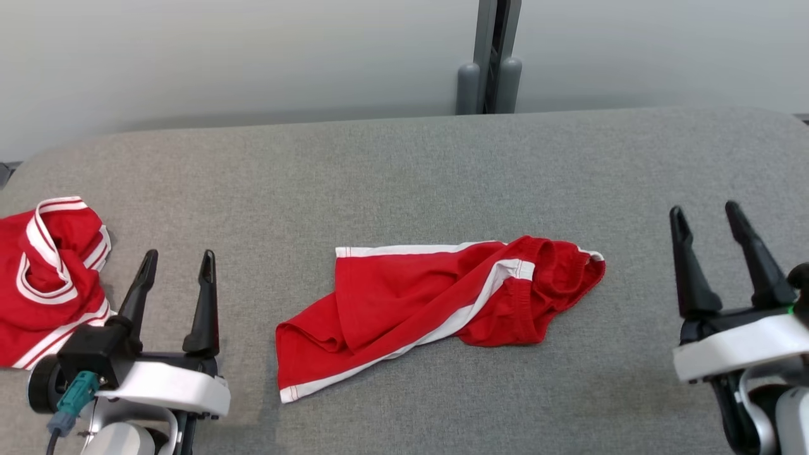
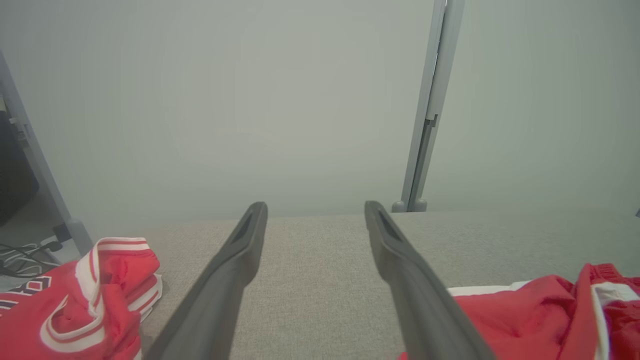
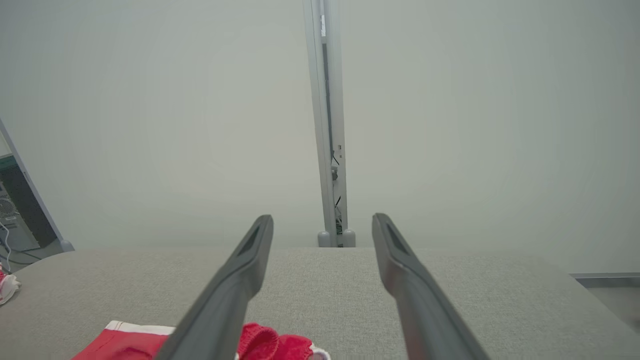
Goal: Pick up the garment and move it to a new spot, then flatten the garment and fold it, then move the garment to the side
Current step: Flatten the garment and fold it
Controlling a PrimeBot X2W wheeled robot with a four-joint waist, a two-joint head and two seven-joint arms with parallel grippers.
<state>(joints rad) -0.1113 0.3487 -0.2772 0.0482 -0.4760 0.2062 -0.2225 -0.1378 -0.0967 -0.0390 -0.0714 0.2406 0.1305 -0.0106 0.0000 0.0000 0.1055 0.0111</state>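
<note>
Two red garments lie on a wide grey cloth-covered table (image 1: pixel 404 164), with a pale wall (image 1: pixel 253 57) behind its far edge. The red shorts (image 1: pixel 404 297), striped white down the side, sit crumpled near the middle of the table, with the waistband bunched toward the right and a leg spread toward the near left. The second red garment (image 1: pixel 44 272), trimmed in white bands, is heaped at the left edge, well apart from the shorts. The left gripper (image 1: pixel 179 254) is at the near left between the two garments, its fingers spread with nothing between them. The right gripper (image 1: pixel 704 208) is at the right, clear of the shorts, also spread and empty. A grey post (image 1: pixel 490 57) stands beyond the far edge. The left wrist view shows some dark print (image 2: pixel 30 286) on the second garment, too partial to read.
</note>
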